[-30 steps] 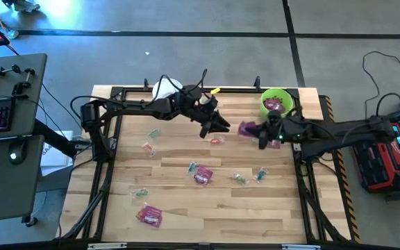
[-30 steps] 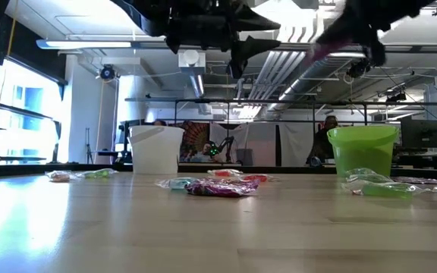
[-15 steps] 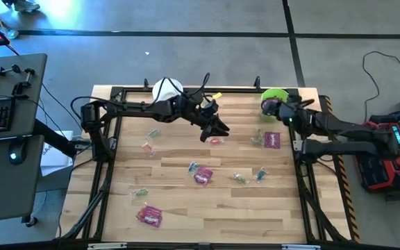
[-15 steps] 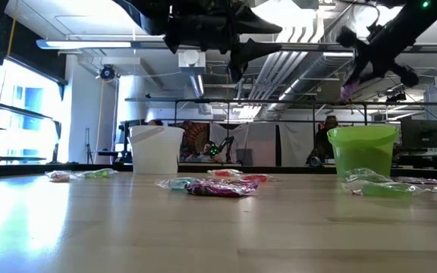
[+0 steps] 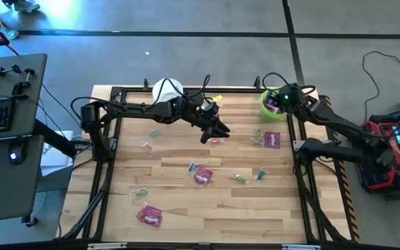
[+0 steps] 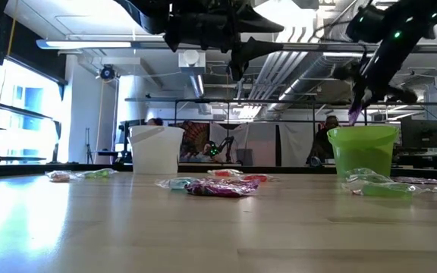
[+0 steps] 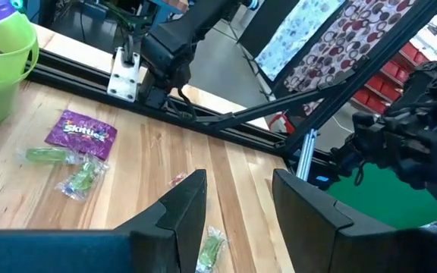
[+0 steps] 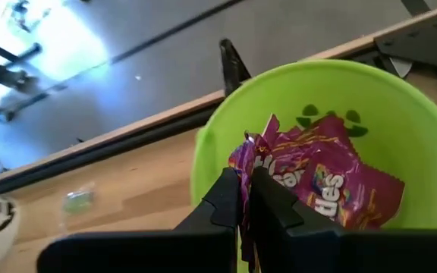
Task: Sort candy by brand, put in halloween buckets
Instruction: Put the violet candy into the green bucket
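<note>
We're maybe a third of the way through, judging by the mess that's left. The lime green bucket [image 8: 317, 152] at the far right corner of the counter [image 5: 207, 201] already has at least one magenta Skittles packet lying inside, and our right hand [image 8: 243, 199] is right over its rim, fingers pinched tight on another magenta packet [image 8: 250, 163] that dangles into the mouth. So that one isn't dropped yet, but it looks close.

The white bucket [image 6: 156, 149] sits at the far left corner, and we can't see whether anything's in it.

Left hand [image 7: 237, 205] hangs above the middle of the counter with its fingers partly apart and nothing between them, over a reddish clear-wrapped piece [image 5: 216, 141].

Still to sort: a Skittles packet [image 5: 272, 139] near the green bucket, one mid-counter [image 5: 202, 178], one at the near left [image 5: 149, 216], plus little green and bluish clear-wrapped pieces scattered around.

The packets are flat, crinkly and shiny; the small ones look slippery to pinch.
</note>
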### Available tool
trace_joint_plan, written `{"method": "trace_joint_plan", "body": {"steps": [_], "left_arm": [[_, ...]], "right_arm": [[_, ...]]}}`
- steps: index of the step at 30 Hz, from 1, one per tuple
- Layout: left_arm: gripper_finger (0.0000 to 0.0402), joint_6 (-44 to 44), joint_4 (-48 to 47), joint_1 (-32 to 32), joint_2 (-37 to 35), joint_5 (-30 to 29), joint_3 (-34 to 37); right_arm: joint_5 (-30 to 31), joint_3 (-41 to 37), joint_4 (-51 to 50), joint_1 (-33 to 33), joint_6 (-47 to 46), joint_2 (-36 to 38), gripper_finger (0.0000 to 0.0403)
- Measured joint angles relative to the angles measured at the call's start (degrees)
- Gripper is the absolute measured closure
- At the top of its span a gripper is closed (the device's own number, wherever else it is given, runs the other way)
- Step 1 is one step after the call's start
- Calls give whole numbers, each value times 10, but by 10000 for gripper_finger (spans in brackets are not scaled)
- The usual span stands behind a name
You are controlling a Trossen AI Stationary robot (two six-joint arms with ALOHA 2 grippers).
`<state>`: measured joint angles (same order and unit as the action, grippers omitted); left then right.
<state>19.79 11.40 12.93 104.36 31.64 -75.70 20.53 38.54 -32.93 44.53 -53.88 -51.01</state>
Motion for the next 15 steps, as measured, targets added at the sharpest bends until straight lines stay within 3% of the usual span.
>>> {"method": "trace_joint_plan", "body": {"steps": [7,15], "left_arm": [[257,0,0,0,0,-2,0],[257,0,0,0,0,-3,0]], "right_arm": [[-44,0,9,44,29,-71,384],[-54,6,0,50,37,-86,298]]}}
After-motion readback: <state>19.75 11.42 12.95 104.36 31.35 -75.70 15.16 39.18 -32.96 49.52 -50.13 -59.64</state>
